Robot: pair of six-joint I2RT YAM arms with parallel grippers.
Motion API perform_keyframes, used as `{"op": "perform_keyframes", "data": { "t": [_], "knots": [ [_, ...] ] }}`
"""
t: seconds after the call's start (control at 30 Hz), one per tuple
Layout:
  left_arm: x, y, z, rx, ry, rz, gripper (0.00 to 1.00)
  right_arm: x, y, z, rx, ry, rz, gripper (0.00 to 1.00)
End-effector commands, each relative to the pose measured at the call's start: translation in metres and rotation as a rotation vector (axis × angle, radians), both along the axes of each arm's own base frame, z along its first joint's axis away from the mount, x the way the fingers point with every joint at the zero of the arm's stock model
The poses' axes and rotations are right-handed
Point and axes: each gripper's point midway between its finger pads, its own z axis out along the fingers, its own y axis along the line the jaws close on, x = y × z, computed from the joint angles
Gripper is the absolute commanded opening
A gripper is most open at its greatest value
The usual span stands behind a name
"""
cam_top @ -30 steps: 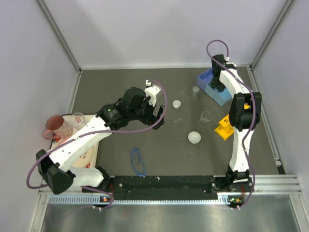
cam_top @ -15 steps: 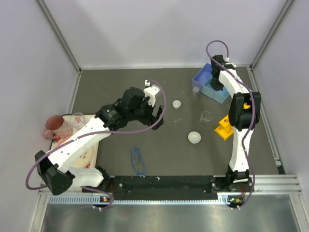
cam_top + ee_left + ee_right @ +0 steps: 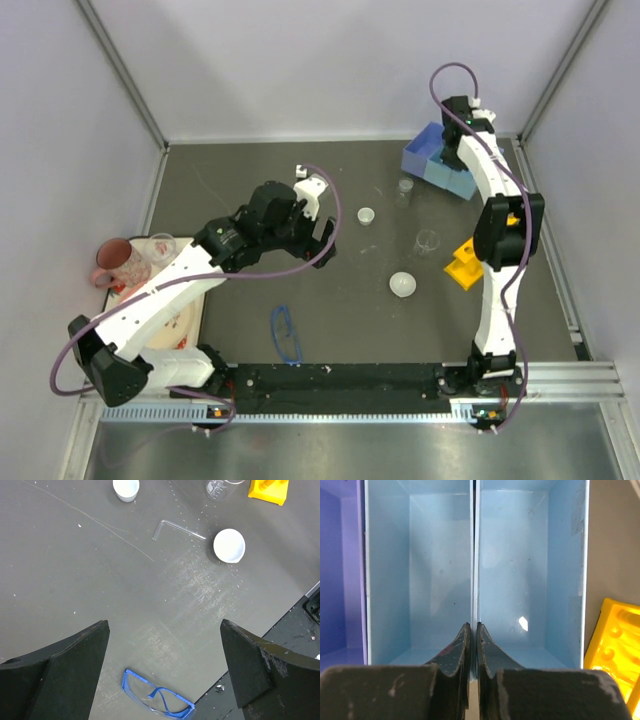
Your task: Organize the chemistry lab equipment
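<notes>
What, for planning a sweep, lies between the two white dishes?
A bent clear tube lies between the far dish and near dish, in the left wrist view.

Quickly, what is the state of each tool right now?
Left tool: open, holding nothing.
Right tool: closed on the divider of the light-blue tray.

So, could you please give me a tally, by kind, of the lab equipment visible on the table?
small clear beakers: 2
small white dishes: 2
thin clear tube: 1
blue-framed goggles: 1
yellow tube rack: 1
light-blue tray: 1
Total: 8
</notes>
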Motion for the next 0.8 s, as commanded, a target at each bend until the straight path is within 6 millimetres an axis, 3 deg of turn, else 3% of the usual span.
{"op": "perform_keyframes", "data": {
  "t": [0.0, 0.1, 0.3, 0.43, 0.53, 0.57, 0.67, 0.77],
  "knots": [
    [0.002, 0.008, 0.020, -0.032, -0.056, 0.029, 0.98, 0.015, 0.008, 0.114, -0.051, -0.253, 0.039, 0.00],
    [0.000, 0.010, 0.023, -0.033, -0.063, 0.033, 0.98, 0.018, 0.019, 0.139, -0.077, -0.289, 0.093, 0.00],
    [-0.003, 0.017, 0.026, -0.032, -0.071, 0.045, 0.98, 0.011, 0.058, 0.187, -0.143, -0.368, 0.233, 0.00],
    [-0.003, 0.028, 0.029, -0.024, -0.093, 0.082, 0.98, 0.005, 0.103, 0.218, -0.147, -0.449, 0.358, 0.00],
    [-0.006, 0.032, 0.034, -0.031, -0.103, 0.093, 0.98, 0.001, 0.130, 0.228, -0.115, -0.482, 0.445, 0.00],
    [-0.007, 0.034, 0.036, -0.034, -0.104, 0.097, 0.98, -0.002, 0.149, 0.230, -0.115, -0.487, 0.504, 0.00],
    [-0.009, 0.038, 0.042, -0.046, -0.116, 0.108, 0.98, -0.008, 0.196, 0.223, -0.134, -0.479, 0.670, 0.00],
    [-0.014, 0.043, 0.048, -0.053, -0.122, 0.114, 0.98, -0.012, 0.228, 0.213, -0.122, -0.473, 0.770, 0.00]
  ]
}}
